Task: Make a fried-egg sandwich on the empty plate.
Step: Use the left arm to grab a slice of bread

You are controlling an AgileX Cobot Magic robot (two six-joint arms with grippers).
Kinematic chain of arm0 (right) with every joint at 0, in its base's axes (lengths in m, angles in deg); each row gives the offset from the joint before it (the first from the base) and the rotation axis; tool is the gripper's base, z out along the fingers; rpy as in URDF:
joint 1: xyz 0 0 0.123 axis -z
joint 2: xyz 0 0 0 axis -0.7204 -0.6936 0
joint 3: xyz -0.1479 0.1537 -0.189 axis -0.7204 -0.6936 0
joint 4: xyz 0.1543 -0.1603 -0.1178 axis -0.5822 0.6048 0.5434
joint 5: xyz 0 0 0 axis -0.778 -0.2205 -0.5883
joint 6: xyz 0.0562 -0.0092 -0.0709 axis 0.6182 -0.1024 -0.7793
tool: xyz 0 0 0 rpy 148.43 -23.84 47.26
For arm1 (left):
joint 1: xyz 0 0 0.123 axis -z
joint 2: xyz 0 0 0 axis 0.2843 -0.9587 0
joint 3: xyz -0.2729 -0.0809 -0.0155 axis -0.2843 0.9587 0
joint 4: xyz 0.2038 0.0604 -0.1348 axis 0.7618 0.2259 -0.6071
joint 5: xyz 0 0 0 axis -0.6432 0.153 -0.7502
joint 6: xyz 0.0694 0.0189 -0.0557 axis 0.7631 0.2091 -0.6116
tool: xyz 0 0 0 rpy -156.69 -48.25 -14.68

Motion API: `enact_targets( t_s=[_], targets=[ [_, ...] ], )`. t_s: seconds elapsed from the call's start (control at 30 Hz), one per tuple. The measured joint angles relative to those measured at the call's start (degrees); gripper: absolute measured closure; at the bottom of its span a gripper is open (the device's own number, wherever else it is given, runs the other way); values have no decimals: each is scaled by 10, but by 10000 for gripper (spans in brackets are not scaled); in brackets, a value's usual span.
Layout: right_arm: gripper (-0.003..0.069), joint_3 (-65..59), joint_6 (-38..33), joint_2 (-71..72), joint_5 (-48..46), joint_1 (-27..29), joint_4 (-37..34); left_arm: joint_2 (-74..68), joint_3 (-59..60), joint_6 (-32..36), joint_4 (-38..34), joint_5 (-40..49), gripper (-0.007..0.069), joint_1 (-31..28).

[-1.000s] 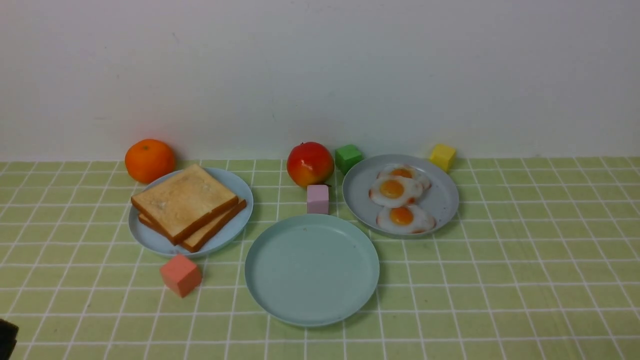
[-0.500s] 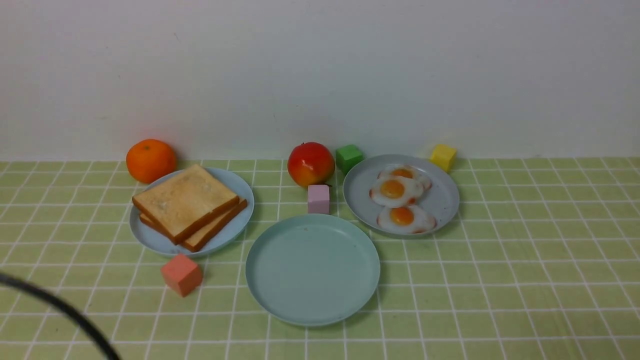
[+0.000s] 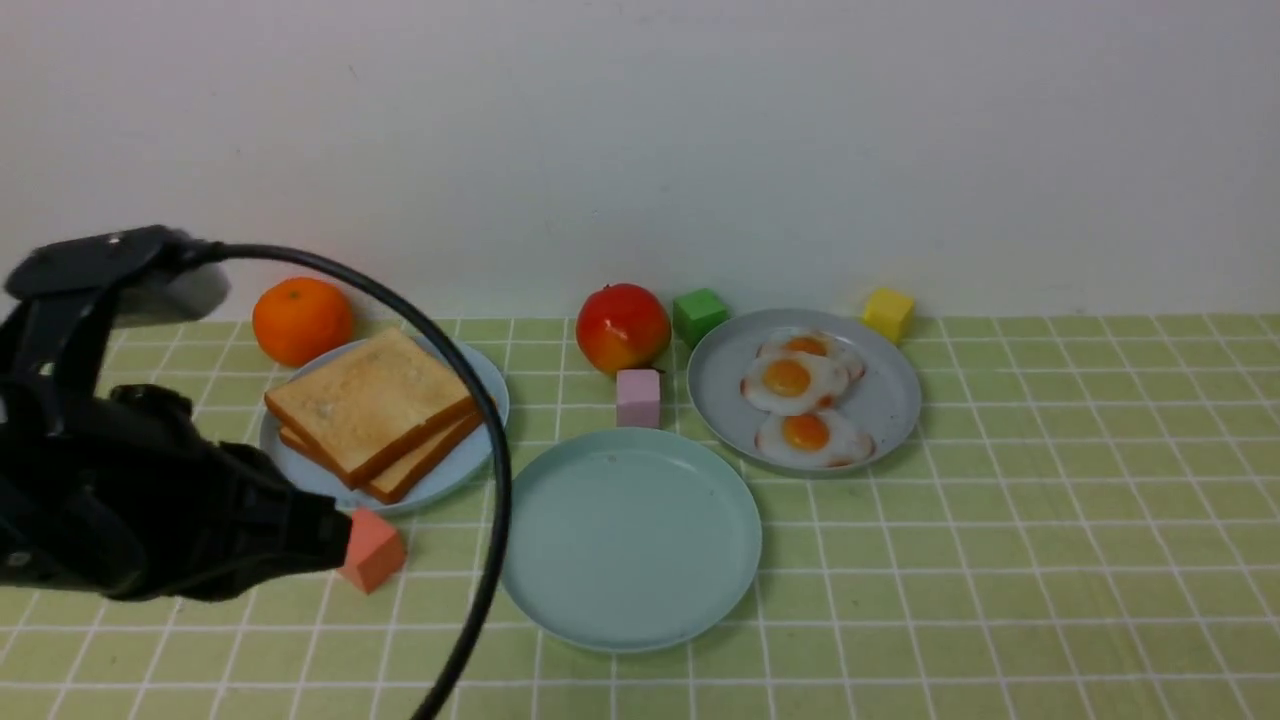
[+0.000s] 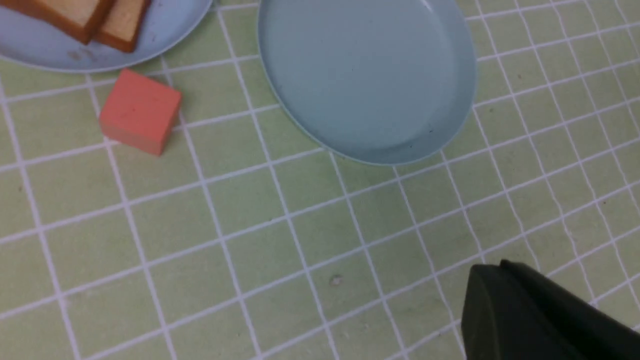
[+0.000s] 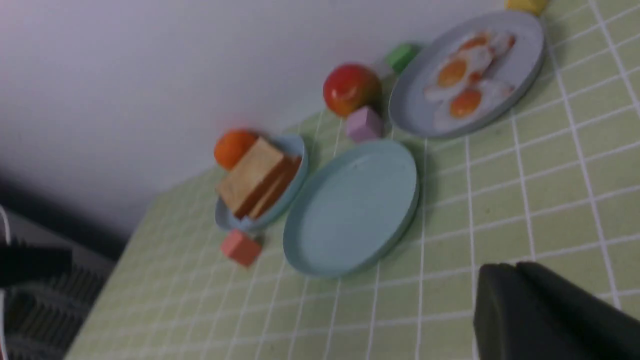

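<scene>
Left gripper (image 3: 335, 535): jaws together, carrying nothing. 2 toast slices (image 3: 370, 405) stacked on the sky-blue plate (image 3: 300, 480); teal plate (image 3: 630, 615) bare; 3 fried eggs (image 3: 790, 382) on the grey-blue plate (image 3: 885, 400). Right gripper (image 5: 500, 282): we cannot tell its state. We'd spread the left jaws wide and pinch only the top slice.

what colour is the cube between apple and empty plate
The small cube is pale pink; best in front view.

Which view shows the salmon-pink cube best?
Left wrist view: the cube is close, sharp and whole. In the front view the left arm covers its edge; the right wrist view shows it small and blurred.
</scene>
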Motion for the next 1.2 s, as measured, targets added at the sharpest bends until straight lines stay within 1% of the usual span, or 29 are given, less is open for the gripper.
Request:
enact_targets(
  t_s=[0.03,0.1,0.2,0.23,0.27,0.33,0.37,0.43,0.47,0.5,0.6,0.7,0.77,0.87,0.9,1.0,1.1,1.13,1.2],
  targets=[
    [653,36,-11,-24,-40,0,14,-14,-4,0,8,-12,638,18],
    [657,98,-27,-67,-101,0,48,-42,-15,-4,26,-22,638,39],
    [656,183,-41,-130,-179,0,97,-82,-40,-31,58,-25,638,52],
    [655,244,-49,-174,-227,0,129,-112,-65,-55,89,-23,638,53],
    [655,278,-52,-199,-258,-3,146,-135,-82,-70,112,-22,638,53],
    [653,330,-57,-235,-295,-22,170,-183,-119,-94,160,-18,638,51],
    [653,338,-58,-237,-299,-28,172,-193,-123,-96,169,-18,638,50],
    [652,369,-63,-257,-305,-71,181,-257,-174,-116,216,-9,638,48],
    [652,371,-64,-257,-305,-71,182,-262,-182,-118,223,-8,638,48],
    [650,378,-68,-259,-305,-94,187,-297,-209,-123,243,4,638,48],
    [649,381,-77,-259,-305,-134,199,-362,-274,-127,282,36,638,45],
    [645,382,-78,-259,-315,-150,207,-425,-343,-129,293,62,635,32],
    [645,382,-78,-259,-319,-151,207,-443,-360,-128,295,64,629,24],
    [641,382,-78,-259,-324,-154,202,-483,-385,-97,306,59,575,5],
    [641,382,-78,-259,-325,-154,203,-484,-385,-94,305,59,570,4],
    [638,382,-78,-259,-326,-154,196,-510,-388,-48,318,41,449,0],
    [637,382,-78,-259,-326,-154,193,-524,-388,-33,328,10,330,0],
    [637,382,-78,-259,-326,-154,193,-525,-388,-32,329,7,323,0],
    [637,382,-78,-259,-326,-154,191,-529,-388,-30,338,-18,258,0]
  ],
)
